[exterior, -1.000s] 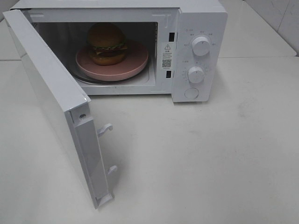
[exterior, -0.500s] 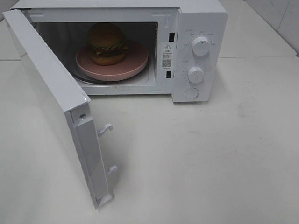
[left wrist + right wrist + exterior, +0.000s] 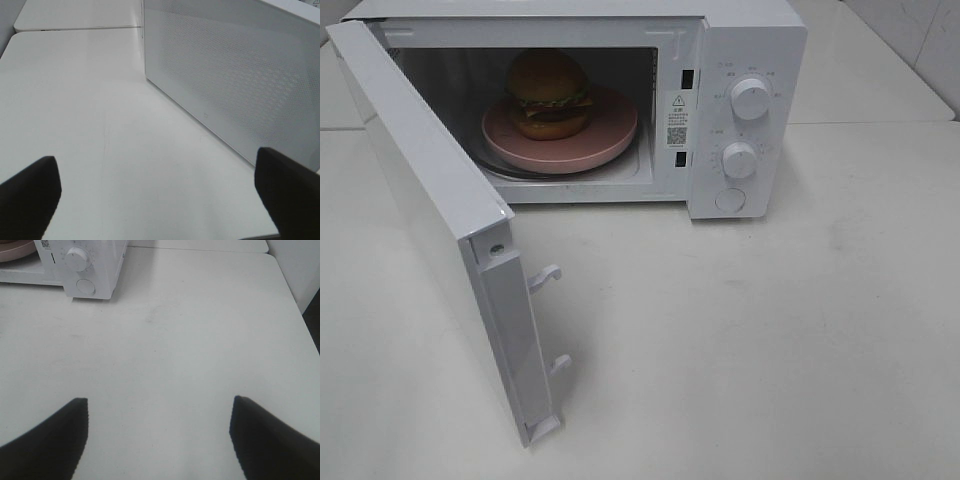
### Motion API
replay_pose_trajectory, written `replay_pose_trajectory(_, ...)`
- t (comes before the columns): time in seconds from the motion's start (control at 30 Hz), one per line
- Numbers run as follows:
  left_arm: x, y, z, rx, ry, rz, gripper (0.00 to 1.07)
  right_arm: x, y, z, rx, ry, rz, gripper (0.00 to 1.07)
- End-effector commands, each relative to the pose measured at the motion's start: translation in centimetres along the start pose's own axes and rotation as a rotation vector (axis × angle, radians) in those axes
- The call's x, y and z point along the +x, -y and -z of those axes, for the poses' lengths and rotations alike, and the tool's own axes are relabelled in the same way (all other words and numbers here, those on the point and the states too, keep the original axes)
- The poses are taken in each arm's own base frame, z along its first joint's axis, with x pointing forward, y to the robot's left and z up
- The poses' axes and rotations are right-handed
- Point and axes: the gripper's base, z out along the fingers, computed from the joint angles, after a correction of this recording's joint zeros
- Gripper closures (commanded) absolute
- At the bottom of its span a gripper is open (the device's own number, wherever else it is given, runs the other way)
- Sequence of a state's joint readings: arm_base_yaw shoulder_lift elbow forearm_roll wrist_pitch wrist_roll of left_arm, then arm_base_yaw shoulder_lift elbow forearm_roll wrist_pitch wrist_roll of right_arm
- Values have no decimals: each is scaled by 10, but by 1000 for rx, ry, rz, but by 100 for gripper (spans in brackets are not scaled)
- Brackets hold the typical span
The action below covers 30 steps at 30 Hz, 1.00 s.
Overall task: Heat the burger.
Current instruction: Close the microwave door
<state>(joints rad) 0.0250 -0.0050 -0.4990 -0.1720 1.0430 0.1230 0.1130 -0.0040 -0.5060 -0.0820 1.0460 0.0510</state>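
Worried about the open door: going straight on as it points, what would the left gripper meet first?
Likely the table; the open left gripper points alongside the microwave door, though depth is unclear.

Mock kitchen test bench: white box-shaped microwave oven point(image 3: 760, 50) at 12 o'clock on plain white tabletop point(image 3: 770, 350); pale tiled surface point(image 3: 930, 40) at 2 o'clock.

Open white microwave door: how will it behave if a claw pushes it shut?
Probably swings easily: the white microwave door hangs wide open on its left hinge. Its two latch hooks likely need a firmer final push. The white microwave might slide on the smooth table.
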Motion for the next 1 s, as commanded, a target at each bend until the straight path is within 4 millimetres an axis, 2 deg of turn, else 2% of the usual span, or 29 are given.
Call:
replay_pose_trajectory(0.03, -2, 1, 5, -3, 48, -2, 4, 1, 1, 3, 9, 37, -10, 31)
replay_pose_trajectory(0.2, -17, 0, 8, -8, 103, -1, 12, 1, 1, 3, 9, 37, -10, 31)
replay_pose_trajectory(0.23, -22, -1, 3, -10, 95, 4, 19, 1, 1, 3, 9, 37, -10, 31)
replay_pose_trajectory(0.3, -24, -1, 1, -11, 85, 6, 22, 1, 1, 3, 9, 37, -10, 31)
replay_pose_trajectory(0.33, -27, -3, -6, -11, 58, 12, 31, 1, 1, 3, 9, 37, -10, 31)
replay_pose_trajectory(0.37, -27, -3, -6, -11, 58, 12, 31, 1, 1, 3, 9, 37, -10, 31)
replay_pose_trajectory(0.4, -32, -4, -12, -14, 39, 16, 41, 1, 1, 3, 9, 37, -10, 31)
replay_pose_trajectory(0.47, -34, -5, -15, -15, 33, 18, 45, 1, 1, 3, 9, 37, -10, 31)
replay_pose_trajectory(0.5, -38, -6, -22, -14, 18, 27, 53, 1, 1, 3, 9, 37, -10, 31)
replay_pose_trajectory(0.53, -38, -6, -22, -14, 18, 27, 53, 1, 1, 3, 9, 37, -10, 31)
replay_pose_trajectory(0.57, -43, -7, -30, -12, 3, 37, 63, 1, 1, 3, 9, 37, -10, 31)
replay_pose_trajectory(0.63, -45, -8, -33, -12, -1, 41, 68, 1, 1, 3, 9, 37, -10, 31)
replay_pose_trajectory(0.67, -48, -9, -42, -15, -24, 48, 81, 1, 1, 3, 9, 37, -10, 31)
replay_pose_trajectory(0.73, -52, -11, -51, -18, -48, 54, 97, 1, 1, 3, 9, 37, -10, 31)
replay_pose_trajectory(0.77, -52, -11, -51, -18, -48, 54, 97, 1, 1, 3, 9, 37, -10, 31)
replay_pose_trajectory(0.8, -54, -13, -61, -21, -73, 56, 106, 1, 1, 3, 9, 37, -10, 31)
replay_pose_trajectory(0.87, -56, -14, -65, -23, -79, 59, 107, 1, 1, 3, 9, 37, -10, 31)
replay_pose_trajectory(1.0, -67, -19, -85, -42, -51, 36, 107, 1, 1, 3, 9, 37, -10, 31)
